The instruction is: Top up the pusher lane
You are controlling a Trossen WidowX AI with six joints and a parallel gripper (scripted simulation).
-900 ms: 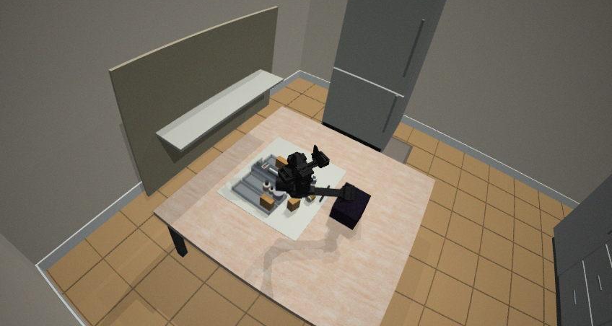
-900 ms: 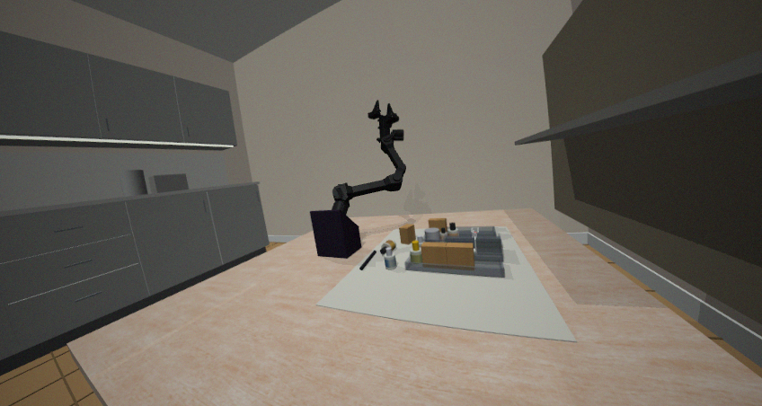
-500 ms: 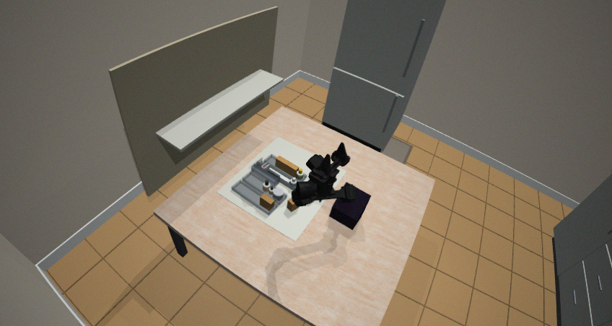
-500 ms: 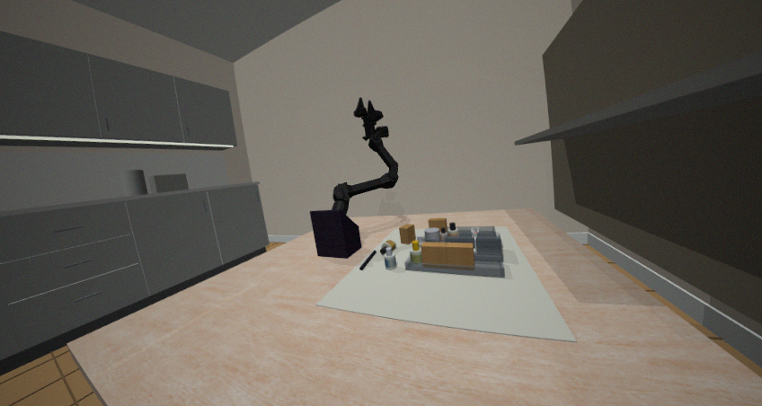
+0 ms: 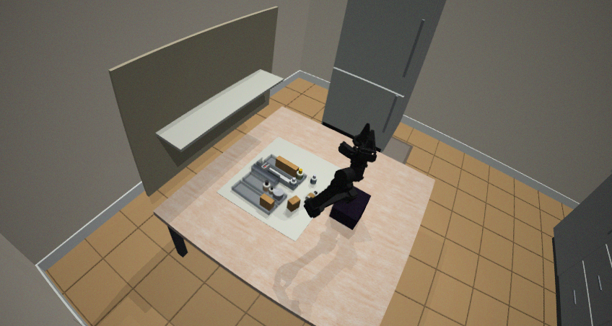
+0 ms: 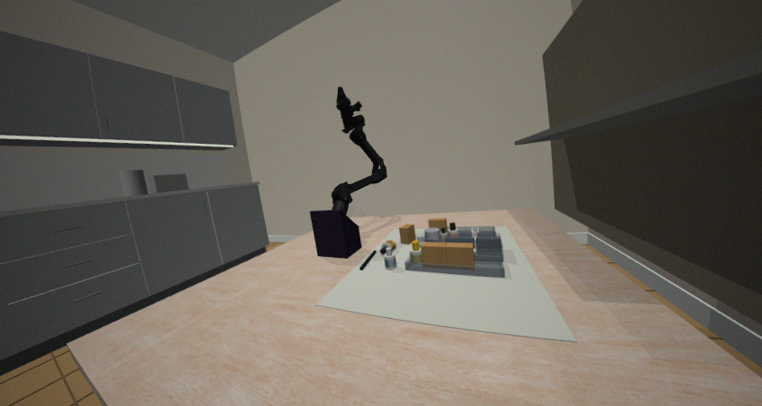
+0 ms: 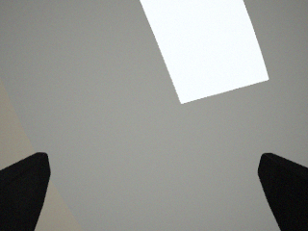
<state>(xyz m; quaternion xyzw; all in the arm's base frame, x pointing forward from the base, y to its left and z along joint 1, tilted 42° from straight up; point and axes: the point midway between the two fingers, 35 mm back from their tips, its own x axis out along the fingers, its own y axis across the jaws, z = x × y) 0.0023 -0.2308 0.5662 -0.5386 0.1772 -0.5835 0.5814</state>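
Note:
My gripper [image 5: 369, 130] [image 6: 341, 91] [image 7: 158, 166] is open and empty, raised high above the table and pointing up, far from the jars. A small pale-capped jar [image 5: 294, 180] stands near the front of a grey lane, with a long pale strip [image 5: 278, 174] behind it; in the exterior view it is mostly hidden. A loose pale-capped jar [image 5: 313, 179] [image 6: 390, 260] with a bluish label stands upright on the mat in front of the lanes. Another loose jar [image 6: 388, 246] with a dark cap lies on its side. Whether labels match is too small to tell.
A yellow-capped jar [image 5: 299, 174] [image 6: 415, 255] and brown boxes [image 5: 286, 165] [image 6: 447, 253] fill the neighbouring lane. Another brown box [image 5: 294, 203] [image 6: 407, 233] stands on the mat. A dark stick [image 6: 367, 260] lies near the arm's base. A shelf [image 5: 223, 108] overhangs behind the table.

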